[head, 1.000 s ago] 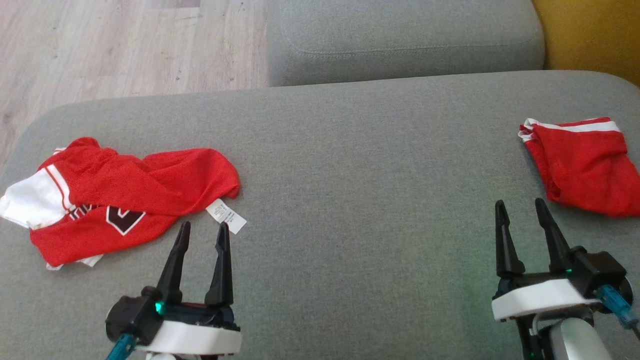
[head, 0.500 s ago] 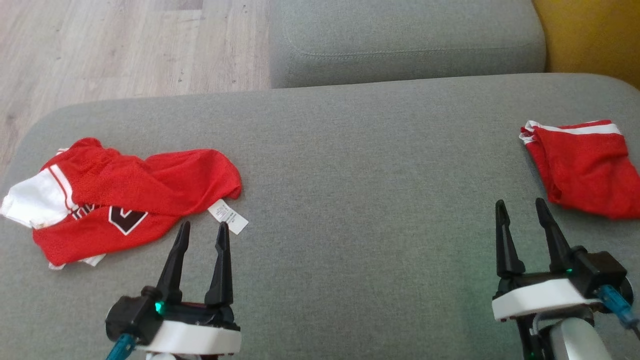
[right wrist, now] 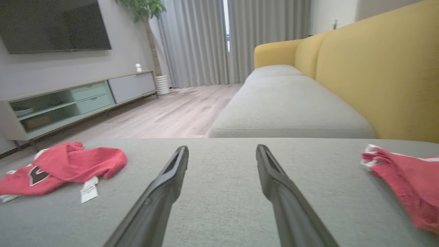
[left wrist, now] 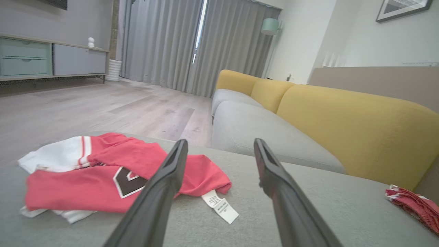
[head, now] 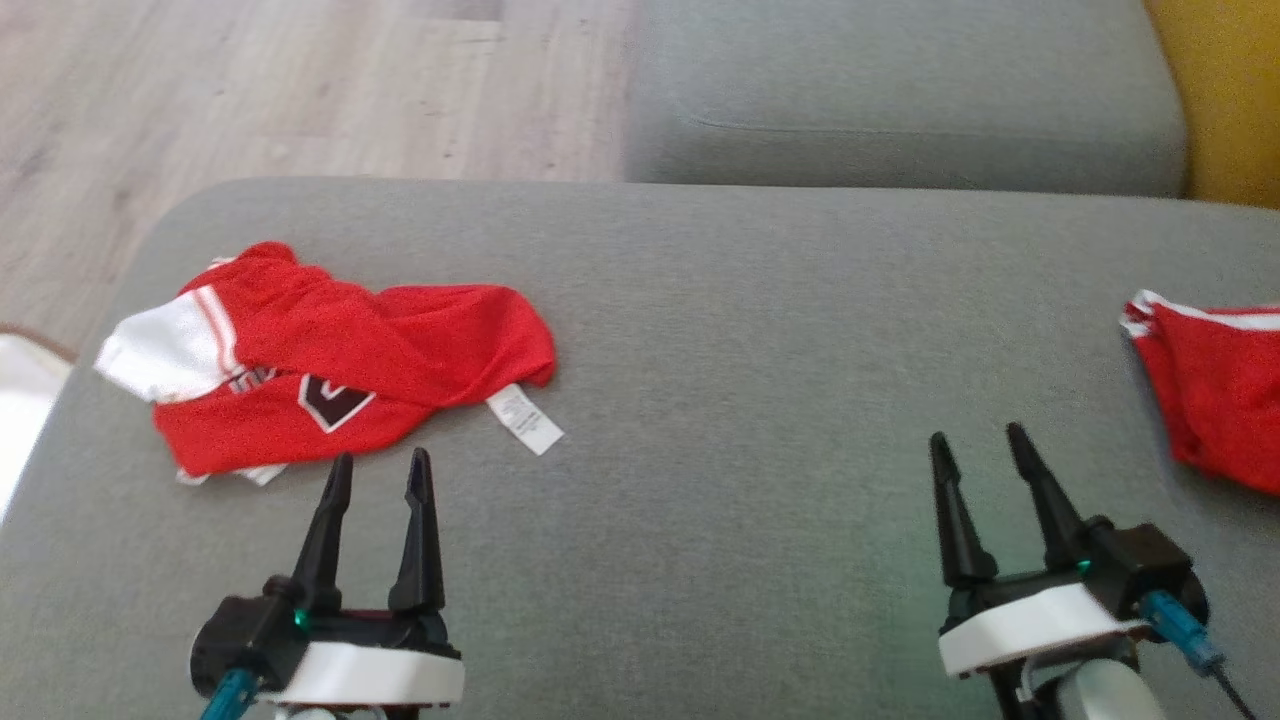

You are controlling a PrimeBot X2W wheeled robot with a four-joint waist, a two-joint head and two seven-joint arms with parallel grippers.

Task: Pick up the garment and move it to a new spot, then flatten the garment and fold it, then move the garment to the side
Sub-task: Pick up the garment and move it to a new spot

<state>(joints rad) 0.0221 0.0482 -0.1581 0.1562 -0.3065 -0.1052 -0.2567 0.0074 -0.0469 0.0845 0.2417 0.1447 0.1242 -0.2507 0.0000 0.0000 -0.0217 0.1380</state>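
Garment (head: 400, 345), a crumpled red and white jersey with a white care tag (head: 525, 420), lies on the left of the grey sofa cushion (head: 750, 350), just ahead of my left jaws, which stand spread and empty. My right jaws are spread too, near a second red garment (head: 1220, 400) at the cushion's right edge

You saw the 2nd red garment (head: 1215, 400) cut off by head view's right edge; jersey (head: 420, 345) emblem (head: 335, 402) was partly under a fold, label (head: 524, 420) txt too small.
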